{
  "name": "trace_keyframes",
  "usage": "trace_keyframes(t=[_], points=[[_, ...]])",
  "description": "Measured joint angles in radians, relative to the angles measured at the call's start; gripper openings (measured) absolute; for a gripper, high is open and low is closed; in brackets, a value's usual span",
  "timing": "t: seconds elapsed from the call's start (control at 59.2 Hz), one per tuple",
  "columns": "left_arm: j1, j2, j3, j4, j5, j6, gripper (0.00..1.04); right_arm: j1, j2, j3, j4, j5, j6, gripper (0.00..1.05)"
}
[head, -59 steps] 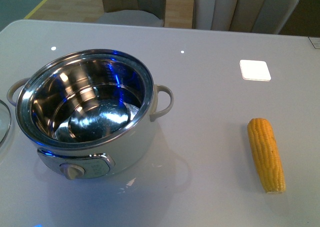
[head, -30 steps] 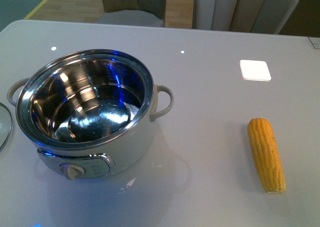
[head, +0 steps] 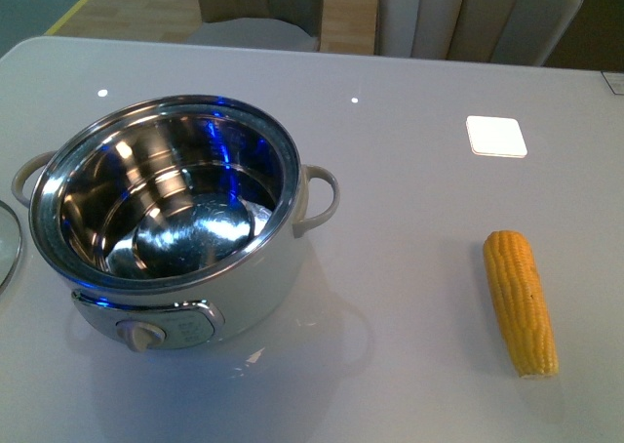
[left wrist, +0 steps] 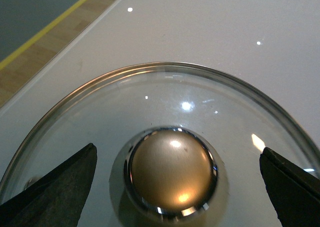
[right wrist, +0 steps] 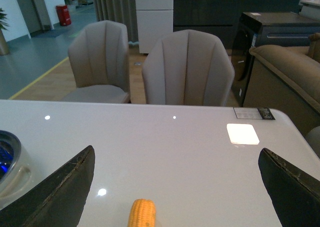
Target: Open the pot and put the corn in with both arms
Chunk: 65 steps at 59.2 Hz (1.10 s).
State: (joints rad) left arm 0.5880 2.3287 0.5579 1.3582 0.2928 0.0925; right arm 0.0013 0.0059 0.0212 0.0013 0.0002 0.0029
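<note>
While the pot (head: 166, 223) stood uncovered at the left of the front view, its steel bowl bare, its glass lid (left wrist: 165, 102) lay flat on the white worktop (head: 409, 219), only a sliver of rim showing at that frame's left edge. The left end effector (left wrist: 177, 151) was spread wide around the lid's knob (left wrist: 171, 172), fingers (left wrist: 55, 189) clear of it on both sides. The corn (head: 520, 302) lay lower right, well apart from the pot. The right end effector (right wrist: 176, 151) hung released, grasping nothing, above the worktop.
</note>
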Motion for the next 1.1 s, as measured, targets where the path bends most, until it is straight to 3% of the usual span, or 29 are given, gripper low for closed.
trace_keyframes(t=[0.203,0.642,0.997,1.099], points=[[-0.023,-0.439,-0.099,-0.121,-0.02,-0.034,0.97,0.0,-0.002,0.0,0.0,0.0,0.0,0.96],[-0.112,-1.167,-0.354,-0.555,-0.021,-0.124,0.97,0.0,-0.002,0.0,0.0,0.0,0.0,0.96],[-0.214,-1.8,-0.508,-1.083,-0.058,-0.153,0.97,0.0,-0.002,0.0,0.0,0.0,0.0,0.96],[-0.233,-2.015,-0.546,-1.308,-0.075,-0.158,0.97,0.0,-0.002,0.0,0.0,0.0,0.0,0.96]])
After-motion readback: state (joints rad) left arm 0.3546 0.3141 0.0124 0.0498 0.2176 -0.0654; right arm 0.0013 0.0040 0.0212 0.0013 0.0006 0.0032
